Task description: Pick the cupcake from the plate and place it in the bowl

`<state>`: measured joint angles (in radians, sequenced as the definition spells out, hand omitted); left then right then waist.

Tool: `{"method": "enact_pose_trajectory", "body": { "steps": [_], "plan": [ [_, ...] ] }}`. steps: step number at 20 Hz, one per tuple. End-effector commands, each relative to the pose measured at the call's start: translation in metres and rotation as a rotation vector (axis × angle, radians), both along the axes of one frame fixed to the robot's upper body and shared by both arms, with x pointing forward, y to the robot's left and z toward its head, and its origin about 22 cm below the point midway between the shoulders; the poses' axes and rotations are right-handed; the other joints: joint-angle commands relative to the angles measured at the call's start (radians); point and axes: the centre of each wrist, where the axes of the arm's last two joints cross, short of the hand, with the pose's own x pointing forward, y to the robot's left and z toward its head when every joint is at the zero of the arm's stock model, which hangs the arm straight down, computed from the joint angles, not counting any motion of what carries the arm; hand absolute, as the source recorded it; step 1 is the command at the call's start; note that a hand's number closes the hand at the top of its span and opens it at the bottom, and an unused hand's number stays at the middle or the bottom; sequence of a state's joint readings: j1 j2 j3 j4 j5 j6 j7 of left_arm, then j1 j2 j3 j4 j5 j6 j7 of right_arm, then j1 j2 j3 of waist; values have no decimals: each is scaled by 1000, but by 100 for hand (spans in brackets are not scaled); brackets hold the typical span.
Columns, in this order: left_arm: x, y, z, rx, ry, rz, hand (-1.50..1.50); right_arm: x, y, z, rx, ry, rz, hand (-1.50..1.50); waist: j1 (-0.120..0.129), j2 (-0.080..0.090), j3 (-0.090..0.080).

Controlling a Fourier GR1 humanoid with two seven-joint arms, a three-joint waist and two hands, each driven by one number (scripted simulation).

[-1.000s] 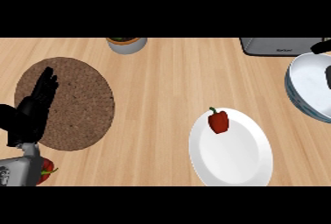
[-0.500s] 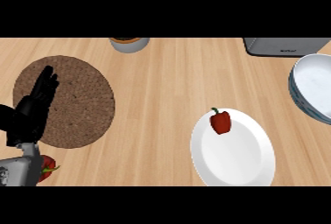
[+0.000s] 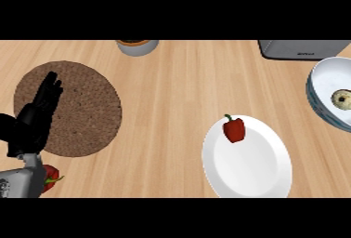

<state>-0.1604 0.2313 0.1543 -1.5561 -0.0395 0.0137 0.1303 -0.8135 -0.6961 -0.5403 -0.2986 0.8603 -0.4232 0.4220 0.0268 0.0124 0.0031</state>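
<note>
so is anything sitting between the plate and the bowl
Nothing visible does: bare counter separates the white plate from the bowl at the right edge. The plate holds a red pepper, and a pale round item already lies in the bowl.

Kitchen, wooden counter, white plate, red pepper, bowl, woven placemat
</note>
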Motion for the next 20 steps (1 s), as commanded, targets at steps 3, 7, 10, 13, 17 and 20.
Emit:
{"method": "enact_pose_trajectory", "body": {
  "steps": [3,7,10,13,17,20],
  "plan": [
    [-2,7,2,-5,13,49,0,0,3,3,43,-402,-17,-150,-34,-16,1],
    [-5,8,-10,-11,12,36,0,-7,-10,27,37,-702,-74,-150,-42,-14,1],
    [-11,22,-2,11,17,66,0,-36,-32,15,77,-818,-104,-150,-52,-22,-1],
    [-11,16,-8,1,21,53,0,-74,-51,-8,129,-828,-91,-150,-50,-19,-3],
    [-4,4,0,-2,36,75,0,-126,-65,-24,146,-779,-47,-150,-68,-23,-5],
    [-19,10,-15,11,19,70,0,-176,-74,-39,167,-820,-50,-150,-64,-23,-5]
  ]
}}
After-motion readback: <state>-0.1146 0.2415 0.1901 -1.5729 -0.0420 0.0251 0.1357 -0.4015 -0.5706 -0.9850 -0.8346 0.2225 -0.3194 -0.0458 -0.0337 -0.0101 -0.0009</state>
